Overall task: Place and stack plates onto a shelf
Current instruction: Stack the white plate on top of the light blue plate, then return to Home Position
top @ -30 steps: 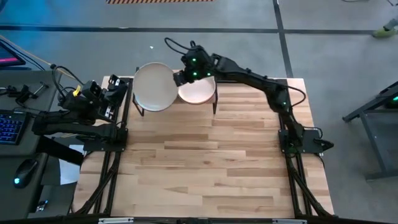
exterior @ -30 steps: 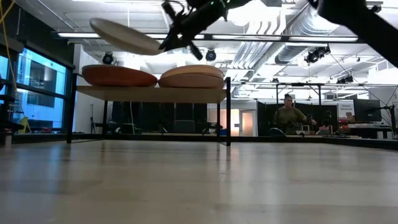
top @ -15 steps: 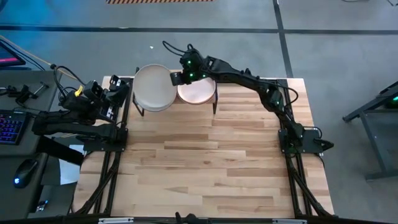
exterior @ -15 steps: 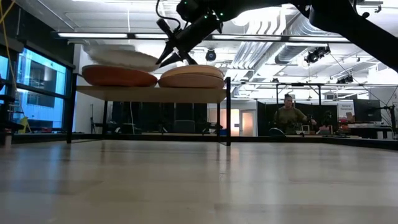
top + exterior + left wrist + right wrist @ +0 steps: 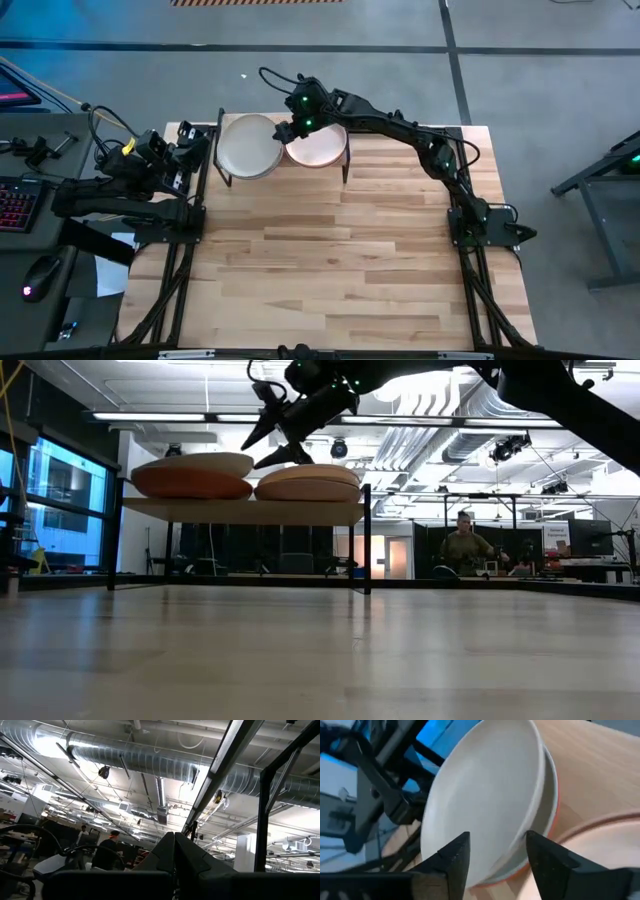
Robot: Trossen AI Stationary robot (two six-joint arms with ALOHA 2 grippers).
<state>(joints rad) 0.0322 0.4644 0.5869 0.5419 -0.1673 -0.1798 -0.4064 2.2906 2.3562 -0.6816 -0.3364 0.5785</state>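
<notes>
The shelf stands at the table's far edge with two stacks of plates on it. The cream plate lies on top of the left stack, on a red plate. A peach plate tops the right stack. My right gripper is open between the two stacks, just above them. Its fingers stand above and below the cream plate's near rim, and no touch shows. My left gripper is shut and empty at the table's left edge.
The shelf's black legs stand on the butcher-block tabletop, which lies bare in front of the shelf. A desk with a keyboard sits left of the table. People are in the room far behind.
My right gripper has gone down toward the left stack with the cream plate, then opened and let it go. The plate, a second ago lifted and tilted above the shelf, now lies level on the red plate.
</notes>
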